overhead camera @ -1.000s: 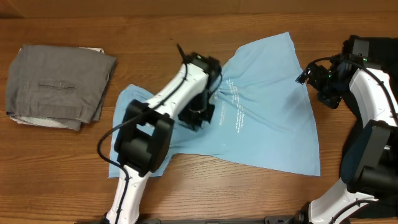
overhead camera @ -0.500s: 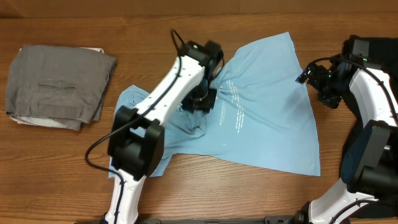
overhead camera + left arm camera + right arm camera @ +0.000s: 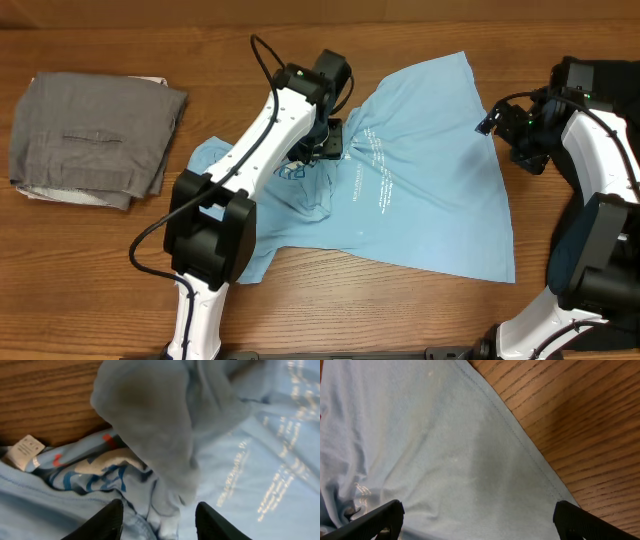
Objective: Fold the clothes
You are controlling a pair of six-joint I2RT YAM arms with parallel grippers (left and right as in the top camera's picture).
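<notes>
The clothes, a light blue T-shirt [image 3: 430, 190], lie spread and crumpled across the table's middle, small white lettering facing up. My left gripper [image 3: 328, 143] hovers over a bunched ridge near the collar. In the left wrist view its gripper [image 3: 160, 525] is open, and a raised fold of the shirt [image 3: 165, 420] lies between and beyond the black fingertips [image 3: 107, 522]. A blue-and-red print [image 3: 100, 472] and a white label [image 3: 25, 451] show on a turned-over part. My right gripper [image 3: 492, 122] hangs wide open over the shirt's [image 3: 445, 450] right hem, holding nothing.
A folded grey garment [image 3: 90, 140] lies at the far left of the wooden table [image 3: 400, 310], with a white edge under it. The right arm's base [image 3: 600, 250] stands at the near edge. Bare wood [image 3: 580, 425] shows beside the hem.
My left gripper opened and let go of the bunched shirt, moving toward the far side of the table. The printed fold now shows beside it. The right arm has not moved.
</notes>
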